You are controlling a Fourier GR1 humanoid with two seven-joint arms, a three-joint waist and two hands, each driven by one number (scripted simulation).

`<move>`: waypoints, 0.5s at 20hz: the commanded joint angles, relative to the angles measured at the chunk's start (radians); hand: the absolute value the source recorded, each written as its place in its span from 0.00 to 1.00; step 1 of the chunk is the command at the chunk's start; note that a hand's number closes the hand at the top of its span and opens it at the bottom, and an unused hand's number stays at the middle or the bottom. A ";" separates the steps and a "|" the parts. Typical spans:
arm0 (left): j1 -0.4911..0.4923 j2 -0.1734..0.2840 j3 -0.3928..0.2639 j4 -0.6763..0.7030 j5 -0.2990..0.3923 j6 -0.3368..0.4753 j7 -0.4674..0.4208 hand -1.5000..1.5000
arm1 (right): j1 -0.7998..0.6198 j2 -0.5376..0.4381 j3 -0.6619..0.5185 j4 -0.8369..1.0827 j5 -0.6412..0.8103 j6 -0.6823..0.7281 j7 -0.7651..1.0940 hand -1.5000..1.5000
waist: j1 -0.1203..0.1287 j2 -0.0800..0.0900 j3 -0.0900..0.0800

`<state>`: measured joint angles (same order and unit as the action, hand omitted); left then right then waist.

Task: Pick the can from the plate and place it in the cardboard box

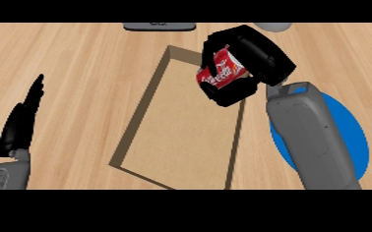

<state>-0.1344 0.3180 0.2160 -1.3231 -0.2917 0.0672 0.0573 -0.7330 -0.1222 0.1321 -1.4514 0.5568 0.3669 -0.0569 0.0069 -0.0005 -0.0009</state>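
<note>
Fingers curl round the can above the cardboard box.

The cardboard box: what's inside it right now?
The cardboard box shows only its bare brown floor. The right robot hand holds the red can over its far right corner, hiding that corner.

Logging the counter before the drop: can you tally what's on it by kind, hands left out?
Cans: 1, the red can, held by the right hand over the cardboard box
Cardboard boxes: 1
Plates: 1, blue plate
Grey items cut off at the far edge: 2, dark grey item and light grey item
Total: 5
</note>
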 commanded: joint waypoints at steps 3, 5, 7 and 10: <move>0.015 0.023 0.017 -0.031 0.021 -0.036 0.012 0.50 | -0.170 0.118 0.030 0.228 0.021 -0.074 0.089 1.00 | 0.017 0.003 0.001; 0.000 -0.002 -0.009 -0.064 -0.002 -0.017 0.039 0.50 | -0.210 0.120 0.047 0.263 -0.026 -0.099 0.120 1.00 | 0.012 0.002 0.001; -0.007 0.013 0.007 -0.034 0.011 -0.033 0.037 0.50 | -0.226 0.121 0.100 0.377 -0.011 -0.189 0.069 1.00 | 0.017 0.004 0.001; 0.015 -0.004 -0.002 -0.020 0.005 -0.029 -0.012 0.50 | -0.269 0.121 0.189 0.455 -0.052 -0.279 0.089 1.00 | 0.018 0.004 0.001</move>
<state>-0.1367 0.3256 0.2231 -1.3367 -0.2813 0.0394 0.0620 -0.9337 -0.0115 0.2550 -1.1208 0.5316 0.1815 0.0250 0.0211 0.0029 -0.0004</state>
